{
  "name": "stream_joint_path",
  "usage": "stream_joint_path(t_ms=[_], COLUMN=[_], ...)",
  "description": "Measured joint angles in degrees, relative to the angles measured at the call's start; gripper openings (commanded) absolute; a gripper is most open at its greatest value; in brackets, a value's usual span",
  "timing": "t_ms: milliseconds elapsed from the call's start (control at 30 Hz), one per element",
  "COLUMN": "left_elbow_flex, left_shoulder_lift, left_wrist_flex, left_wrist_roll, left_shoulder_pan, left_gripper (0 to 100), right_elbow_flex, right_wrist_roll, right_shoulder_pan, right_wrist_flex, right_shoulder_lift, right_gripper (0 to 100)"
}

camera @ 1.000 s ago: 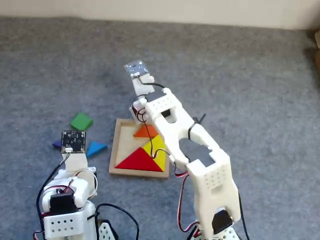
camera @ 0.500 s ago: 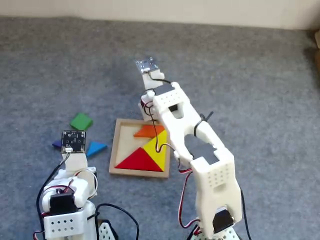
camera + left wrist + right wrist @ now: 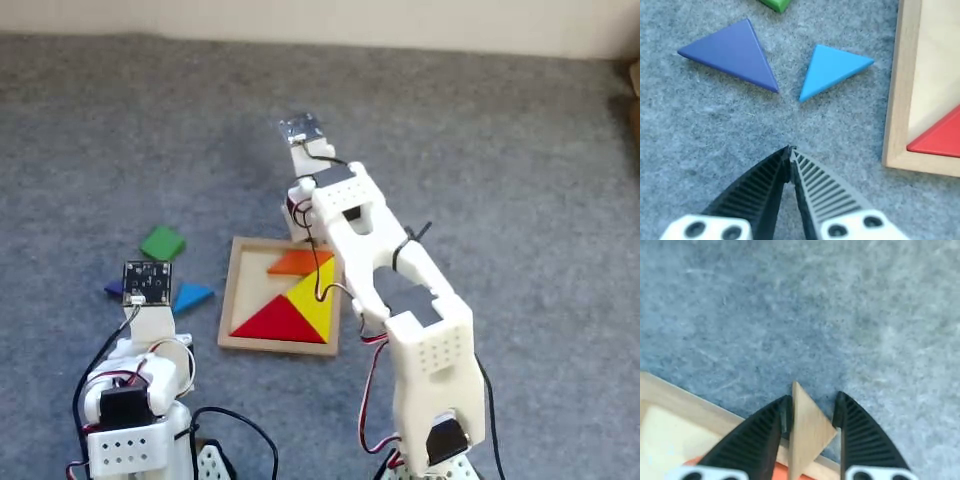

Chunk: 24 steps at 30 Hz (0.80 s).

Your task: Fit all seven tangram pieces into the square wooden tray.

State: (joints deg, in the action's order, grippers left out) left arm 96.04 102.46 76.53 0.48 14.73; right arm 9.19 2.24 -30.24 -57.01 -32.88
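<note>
On the grey mat (image 3: 480,150), off the tray's left edge, we see a green square (image 3: 162,243), a dark blue triangle (image 3: 732,52) and a light blue triangle (image 3: 832,67). Our left gripper (image 3: 790,150) hangs near them, pinched together on nothing. The square wooden tray (image 3: 232,290) holds a red triangle (image 3: 275,320), a yellow triangle (image 3: 318,295) and an orange piece (image 3: 293,262). Our right gripper (image 3: 813,399) is closing on a pale wooden triangle (image 3: 807,432) over the tray's far rim.

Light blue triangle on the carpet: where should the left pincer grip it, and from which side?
Probably from straight above: the light blue triangular tangram piece lies flat and thin, so only its edges offer hold. One jaw on the long edge, the other at the opposite corner. The left pincer, now shut, must open first.
</note>
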Motion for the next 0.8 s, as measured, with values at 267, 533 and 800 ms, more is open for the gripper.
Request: stream_joint_path(t_ms=[267,533,800], left_elbow_flex=[0.0,0.0,0.0], left_shoulder_lift=[0.0,0.0,0.0], left_wrist_flex=[0.0,0.0,0.0], left_wrist_roll=[0.0,0.0,0.0], left_shoulder_pan=[0.0,0.0,0.0], left_gripper=[1,1,1], right_elbow_flex=[0.1,0.2,0.2], right_wrist_roll=[0.0,6.2,7.5], right_shoulder_pan=[0.2,1.5,1.5], right_wrist_flex=[-1.8,-1.9,-4.0], right_shoulder_lift=[0.0,0.0,0.0], right_gripper=[6.5,1.5,1.5])
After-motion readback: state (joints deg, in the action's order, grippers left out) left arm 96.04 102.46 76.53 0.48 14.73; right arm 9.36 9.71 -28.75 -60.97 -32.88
